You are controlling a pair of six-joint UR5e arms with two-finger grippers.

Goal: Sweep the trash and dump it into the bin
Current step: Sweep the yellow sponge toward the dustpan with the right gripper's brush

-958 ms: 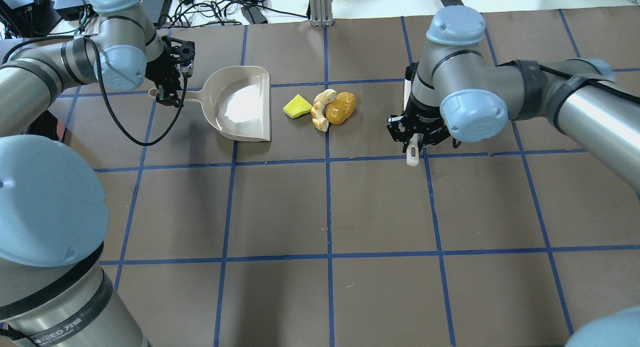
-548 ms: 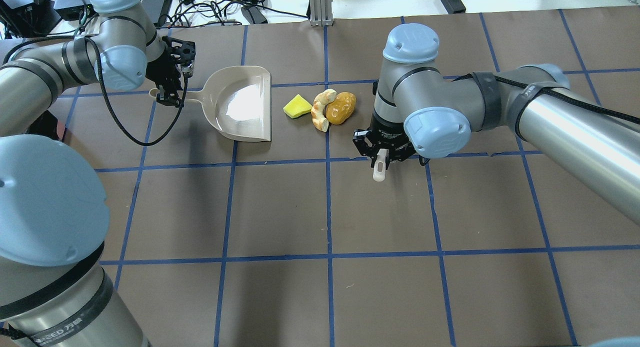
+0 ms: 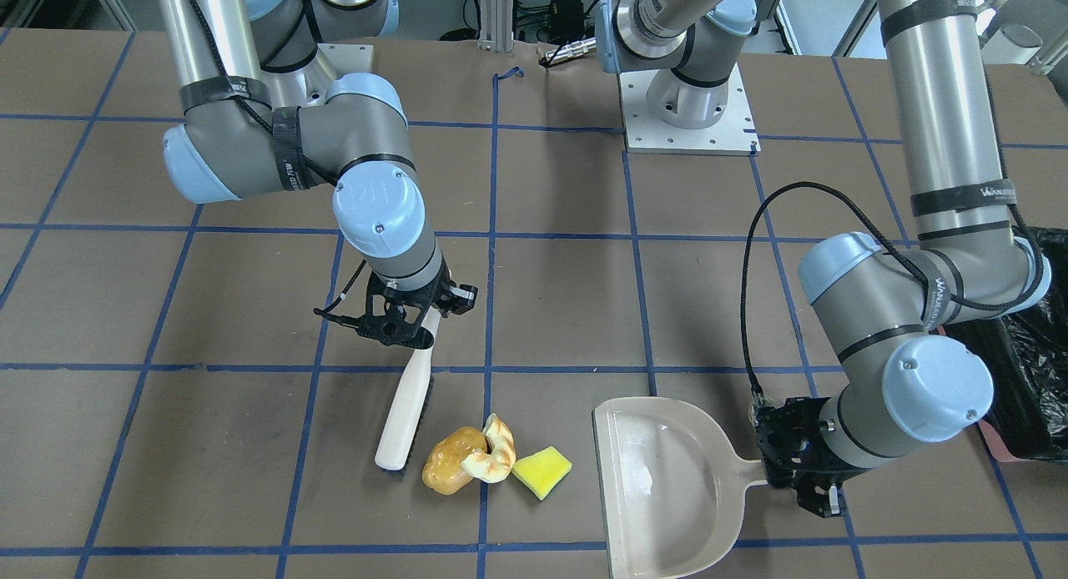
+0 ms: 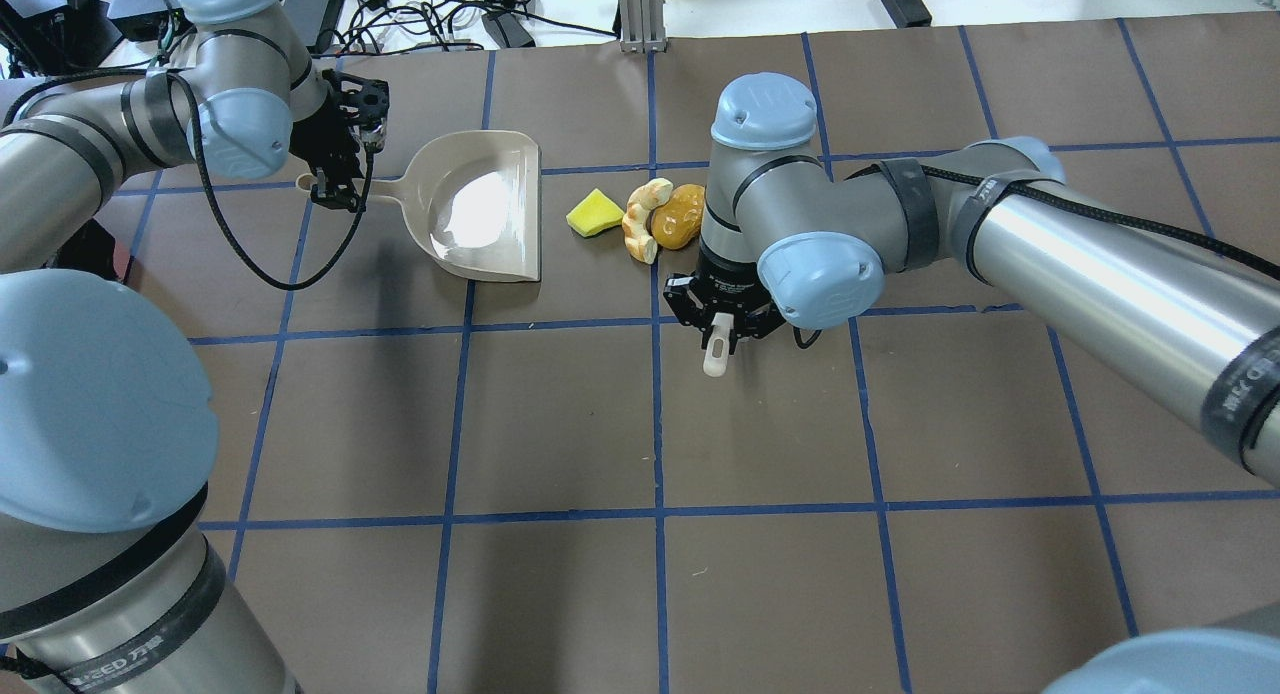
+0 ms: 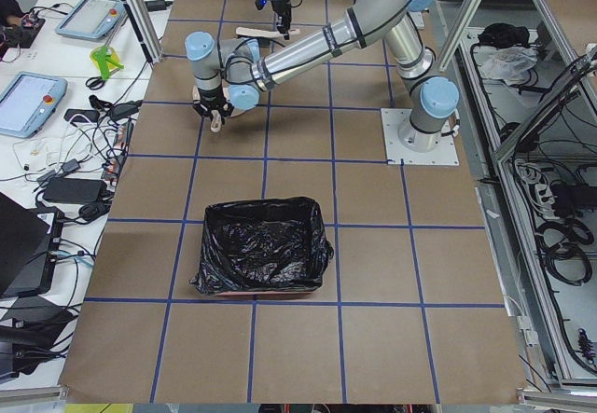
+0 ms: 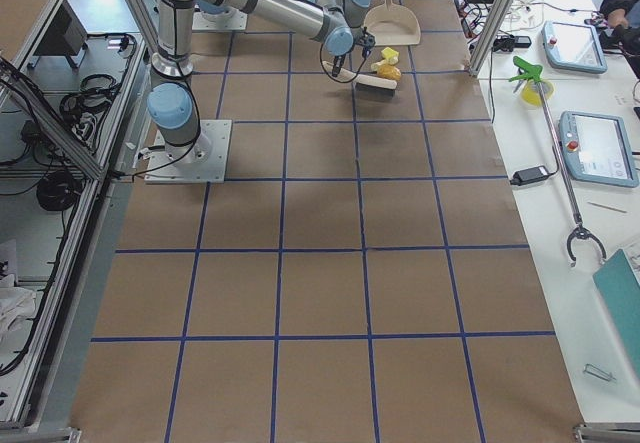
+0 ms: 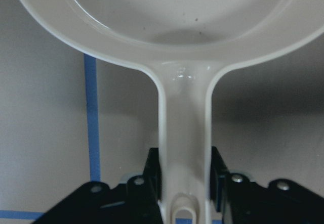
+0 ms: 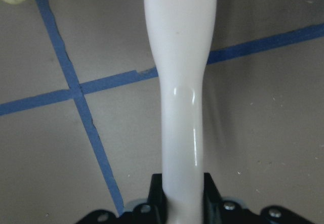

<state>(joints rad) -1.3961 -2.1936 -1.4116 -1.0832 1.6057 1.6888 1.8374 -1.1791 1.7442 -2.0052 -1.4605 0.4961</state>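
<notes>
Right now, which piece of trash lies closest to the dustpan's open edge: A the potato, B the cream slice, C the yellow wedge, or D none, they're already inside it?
C: the yellow wedge lies nearest the dustpan, apart from its edge, with the cream slice and the potato beyond it toward the brush.

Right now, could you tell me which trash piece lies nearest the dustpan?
The yellow wedge sits beside the dustpan; the cream slice and brown potato lie beyond it, toward the brush.

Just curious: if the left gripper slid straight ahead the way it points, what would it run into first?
The left gripper holds the dustpan, whose lip would likely meet the yellow wedge first.
</notes>
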